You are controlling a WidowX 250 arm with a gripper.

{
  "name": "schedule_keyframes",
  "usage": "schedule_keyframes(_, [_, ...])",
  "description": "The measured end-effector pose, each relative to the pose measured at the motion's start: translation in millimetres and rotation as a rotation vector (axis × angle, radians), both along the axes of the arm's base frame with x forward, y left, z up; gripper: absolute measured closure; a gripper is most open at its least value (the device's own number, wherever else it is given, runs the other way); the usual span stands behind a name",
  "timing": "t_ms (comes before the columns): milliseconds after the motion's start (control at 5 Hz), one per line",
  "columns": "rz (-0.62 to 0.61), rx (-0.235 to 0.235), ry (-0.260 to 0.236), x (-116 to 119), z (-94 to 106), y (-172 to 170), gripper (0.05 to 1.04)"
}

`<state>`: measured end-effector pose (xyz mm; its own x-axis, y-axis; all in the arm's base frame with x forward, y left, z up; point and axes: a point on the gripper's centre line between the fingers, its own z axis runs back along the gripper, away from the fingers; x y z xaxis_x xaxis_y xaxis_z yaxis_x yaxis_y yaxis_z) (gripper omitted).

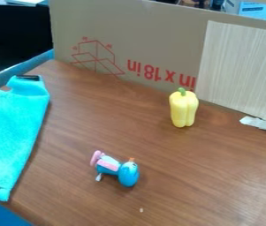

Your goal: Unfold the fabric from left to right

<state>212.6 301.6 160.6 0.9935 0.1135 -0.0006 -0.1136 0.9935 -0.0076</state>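
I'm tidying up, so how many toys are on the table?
2: a yellow pepper near the cardboard, and a blue-and-pink figure nearer the camera. The turquoise cloth could hide more.

Fuzzy-looking, totally matt cloth for the bright turquoise fabric. Brown wood grain on the smooth table, bit of a sheen at lower right. Plain matt cardboard for the tall brown panel. Kinda smooth, plastic-looking finish on the yellow bell-pepper toy and small blue-and-pink toy figure.
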Motion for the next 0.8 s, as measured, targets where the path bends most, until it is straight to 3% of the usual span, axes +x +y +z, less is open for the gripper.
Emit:
schedule_keyframes(400, [0.003,-0.076,0.022,5,-26.8,0,0.083])
schedule_keyframes(800, [0.067,-0.145,-0.007,15,-49.7,11,0.083])
